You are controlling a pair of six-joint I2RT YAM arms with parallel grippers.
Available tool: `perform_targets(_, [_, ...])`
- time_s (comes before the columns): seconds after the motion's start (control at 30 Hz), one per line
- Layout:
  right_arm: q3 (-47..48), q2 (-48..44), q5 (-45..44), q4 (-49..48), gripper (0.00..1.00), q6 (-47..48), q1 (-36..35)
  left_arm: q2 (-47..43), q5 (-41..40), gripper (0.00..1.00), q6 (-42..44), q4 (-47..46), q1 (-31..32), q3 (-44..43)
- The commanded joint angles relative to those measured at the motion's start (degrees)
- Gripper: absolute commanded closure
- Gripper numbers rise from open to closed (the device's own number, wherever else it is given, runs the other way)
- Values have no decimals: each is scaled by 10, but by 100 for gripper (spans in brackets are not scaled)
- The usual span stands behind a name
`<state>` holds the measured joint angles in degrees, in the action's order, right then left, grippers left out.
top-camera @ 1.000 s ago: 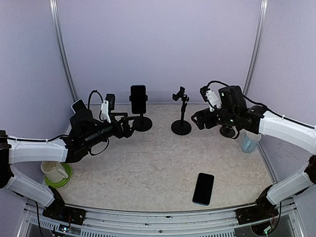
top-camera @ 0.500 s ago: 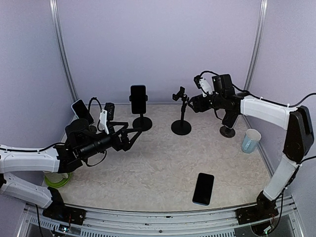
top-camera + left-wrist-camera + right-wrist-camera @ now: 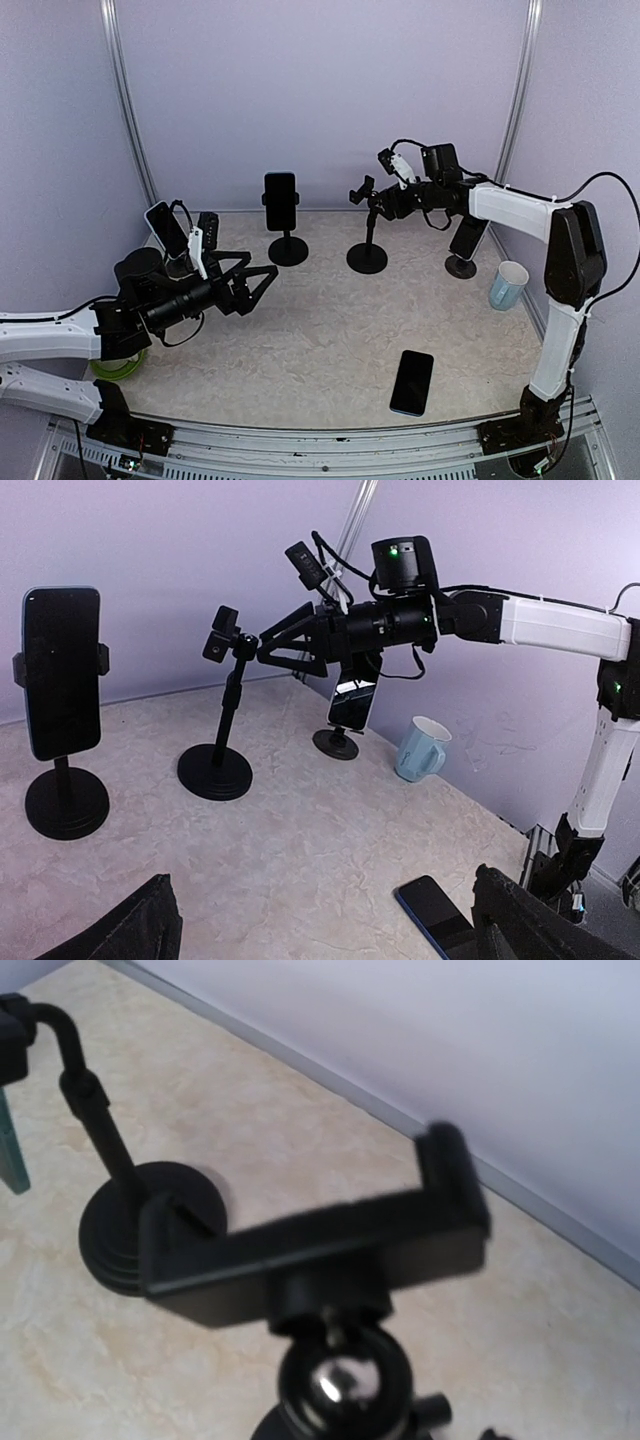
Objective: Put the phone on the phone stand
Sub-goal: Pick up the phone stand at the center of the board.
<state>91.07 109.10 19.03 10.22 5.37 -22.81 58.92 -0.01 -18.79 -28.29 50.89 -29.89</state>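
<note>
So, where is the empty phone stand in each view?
Top external: the empty stand is at the back, in the middle.
Left wrist: it is left of centre, in the middle distance.
Right wrist: its clamp fills the centre, close and blurred.
Landmark: the stand holding a phone, just left of it in the top and left wrist views; probably the one behind the clamp in the right wrist.

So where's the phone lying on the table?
In the top view the phone lies flat near the front edge, right side, in front of the blue mug.
</note>
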Motion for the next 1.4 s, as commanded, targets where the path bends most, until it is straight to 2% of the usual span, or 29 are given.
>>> perform_targets(0.0, [32,28,36,6,34,28,-1,-20,-11,1,9,10,13,11])
perform_targets(0.43, [72,73,47,5,66,61,-1,-35,-29,1,6,16,32,25])
perform_targets(0.83, [115,100,23,17,66,81,-2,-37,-28,1,4,11,38,33])
perform_targets(0.9, [120,102,33,23,78,86,-1,-37,-28,1,3,10,39,35])
perform_targets(1.03, [114,96,52,28,94,93,-1,-36,-27,1,2,5,39,39])
perform_targets(1.13, [96,80,65,22,100,97,-1,-32,-26,1,2,2,40,39])
perform_targets(1.37, [43,21,131,18,100,112,-1,-25,-17,1,4,-9,40,39])
